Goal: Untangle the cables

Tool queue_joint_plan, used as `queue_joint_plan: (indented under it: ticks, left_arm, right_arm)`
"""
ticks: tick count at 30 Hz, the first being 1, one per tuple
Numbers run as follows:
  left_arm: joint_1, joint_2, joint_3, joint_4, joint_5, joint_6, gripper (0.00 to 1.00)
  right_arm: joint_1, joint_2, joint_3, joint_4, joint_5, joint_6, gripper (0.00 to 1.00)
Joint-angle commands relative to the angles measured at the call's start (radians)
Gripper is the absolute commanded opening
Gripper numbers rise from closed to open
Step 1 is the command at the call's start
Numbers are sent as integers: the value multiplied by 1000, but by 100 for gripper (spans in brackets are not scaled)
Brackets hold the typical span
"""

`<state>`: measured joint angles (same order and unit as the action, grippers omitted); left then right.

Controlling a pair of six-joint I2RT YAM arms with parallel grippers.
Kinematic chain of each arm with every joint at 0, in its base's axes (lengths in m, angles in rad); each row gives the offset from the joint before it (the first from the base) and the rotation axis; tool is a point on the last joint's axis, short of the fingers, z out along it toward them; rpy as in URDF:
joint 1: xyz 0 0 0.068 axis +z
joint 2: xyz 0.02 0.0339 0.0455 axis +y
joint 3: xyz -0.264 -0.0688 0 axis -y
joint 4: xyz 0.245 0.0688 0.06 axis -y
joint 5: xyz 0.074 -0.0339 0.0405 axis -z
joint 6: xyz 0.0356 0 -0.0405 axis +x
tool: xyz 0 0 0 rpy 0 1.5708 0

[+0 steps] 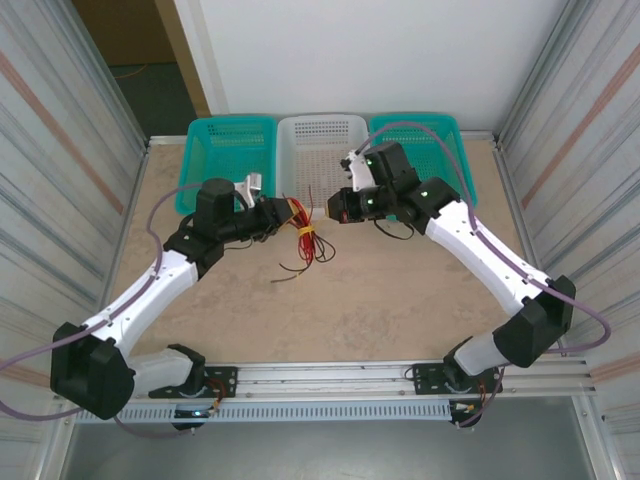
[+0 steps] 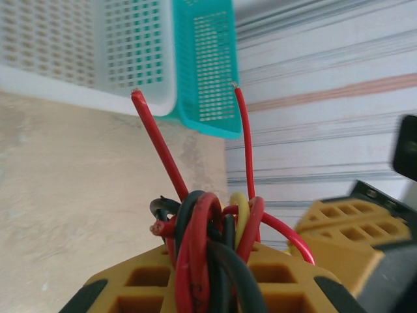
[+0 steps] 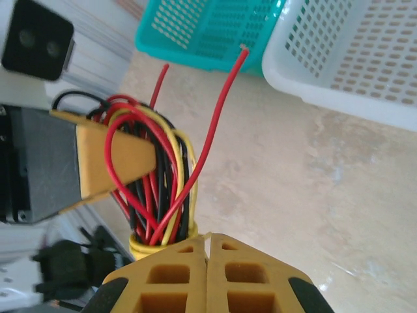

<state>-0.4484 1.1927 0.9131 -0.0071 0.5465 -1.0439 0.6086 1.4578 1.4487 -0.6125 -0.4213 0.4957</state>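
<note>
Three baskets lined the far edge of the pale counter (image 1: 400, 310): a left teal basket (image 1: 232, 150), a white basket (image 1: 322, 140) and a right teal basket (image 1: 432, 135).

The left arm (image 1: 150, 290) reached in from the near left corner. Its left tool (image 1: 289, 211) was closed on the cables (image 1: 306, 240), a bundle of thin red, black and yellow wires. From the left wrist, looped strands packed the narrow gap between that tool's orange-yellow fingers (image 2: 140, 287), and two red ends stood up free toward the baskets. In the overhead view, the rest of the bundle hung below the tool in front of the white basket. Red and yellow strands hung in the air above the counter, and a few dark ends trailed toward the near left.

Just beside the bundle, the right tool (image 1: 333, 208) faced the left one, carried by the right arm (image 1: 490, 260) from the near right corner. From the right wrist, its two fingers (image 3: 251, 280) were pressed flat together with only a hairline seam between them. A yellow loop at the foot of the bundle lay against the tip of one finger. Whether any strand was caught in the seam could not be told.
</note>
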Motion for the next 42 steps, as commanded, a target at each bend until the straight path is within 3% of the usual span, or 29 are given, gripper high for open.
queue_joint_plan:
  ticks: [1, 8, 14, 20, 27, 31, 35, 38, 42]
  left_arm:
    - [-28, -17, 40, 201, 122, -63, 0]
    - [-73, -24, 14, 510, 75, -215, 0]
    - [-95, -57, -30, 735, -82, -256, 0]
    - [-96, -108, -35, 741, -283, -116, 0]
    - [-104, -118, 11, 648, -439, 19, 0]
    - [-104, -125, 17, 561, -623, 69, 0]
    - [-105, -146, 34, 431, -778, 209, 0]
    - [-105, -161, 26, 374, -845, 261, 0]
    - [-108, -171, -4, 342, -846, 296, 0]
  right_arm:
    - [-41, -43, -83, 162, -120, 81, 0]
    - [-95, -58, -269, 478, -220, 260, 0]
    - [-96, -54, -408, 722, -240, 420, 0]
    - [-55, -67, -567, 941, -192, 576, 0]
    - [77, -154, -608, 835, -88, 577, 0]
    - [118, -248, -598, 752, -62, 571, 0]
    - [142, -331, -537, 624, -48, 520, 0]
    - [150, -363, -456, 530, -48, 472, 0]
    - [151, -366, -319, 422, -18, 413, 0]
